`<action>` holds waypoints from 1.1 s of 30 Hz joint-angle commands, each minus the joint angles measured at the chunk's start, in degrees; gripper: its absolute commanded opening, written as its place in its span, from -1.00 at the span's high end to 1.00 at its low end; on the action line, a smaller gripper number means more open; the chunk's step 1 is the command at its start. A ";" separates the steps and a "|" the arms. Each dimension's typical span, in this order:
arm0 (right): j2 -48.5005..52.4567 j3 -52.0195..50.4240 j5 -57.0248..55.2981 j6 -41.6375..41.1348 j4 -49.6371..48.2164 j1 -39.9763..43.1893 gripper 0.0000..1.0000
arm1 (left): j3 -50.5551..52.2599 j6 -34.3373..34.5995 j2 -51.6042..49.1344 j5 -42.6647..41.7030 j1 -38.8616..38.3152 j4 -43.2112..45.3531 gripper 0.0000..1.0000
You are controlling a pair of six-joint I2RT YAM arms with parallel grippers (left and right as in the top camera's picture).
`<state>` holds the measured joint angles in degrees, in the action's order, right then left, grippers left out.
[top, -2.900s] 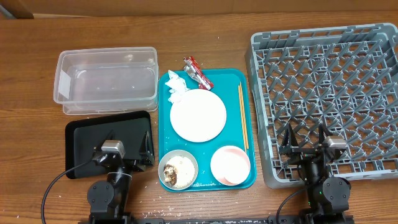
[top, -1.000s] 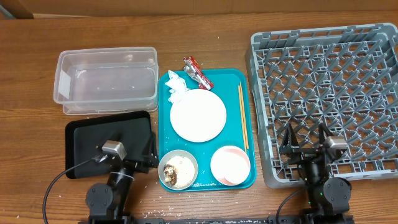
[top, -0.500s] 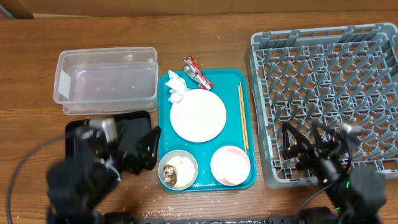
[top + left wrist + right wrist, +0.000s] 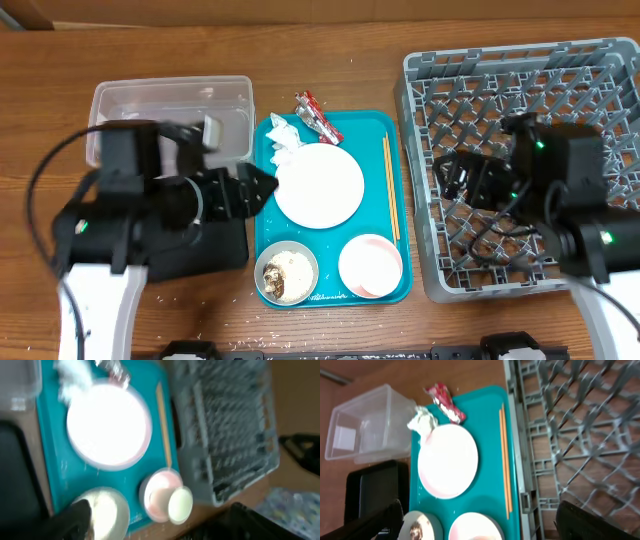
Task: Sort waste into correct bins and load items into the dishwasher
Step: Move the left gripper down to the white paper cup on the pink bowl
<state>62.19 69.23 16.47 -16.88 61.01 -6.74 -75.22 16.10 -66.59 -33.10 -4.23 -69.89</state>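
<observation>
Grippers: two. The left gripper is hovering with its fingers spread wide at the left rim of the teal tray. The right gripper is hanging just as widely spread.
Plate: one pink-white plate, lying on the teal tray just beyond the left gripper's fingertips.
Bowls: two, sitting on the tray between the two grippers, nearer the arm bases. The whitish bowl is holding rice-like crumbs. The pink bowl is apparently carrying the one white cup.
Chopsticks: one pair, lying between the right gripper and the plate.
Waste: one red wrapper and one white tissue, lying past the left gripper, at the tray's far corner.
Bins: two. The clear tub is sitting beside the left gripper. The black tray is lying under that arm, mostly hidden.
Dish rack: one grey rack, sitting beneath the right gripper.
</observation>
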 commanded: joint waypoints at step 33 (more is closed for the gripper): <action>9.18 -12.94 -13.86 -18.34 4.35 -32.20 -0.22 | -10.84 14.12 0.52 37.09 -19.58 -7.89 -0.66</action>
<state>69.23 57.80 8.43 -29.06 66.89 -38.44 -76.60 33.87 -68.10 -0.25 -26.57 -75.77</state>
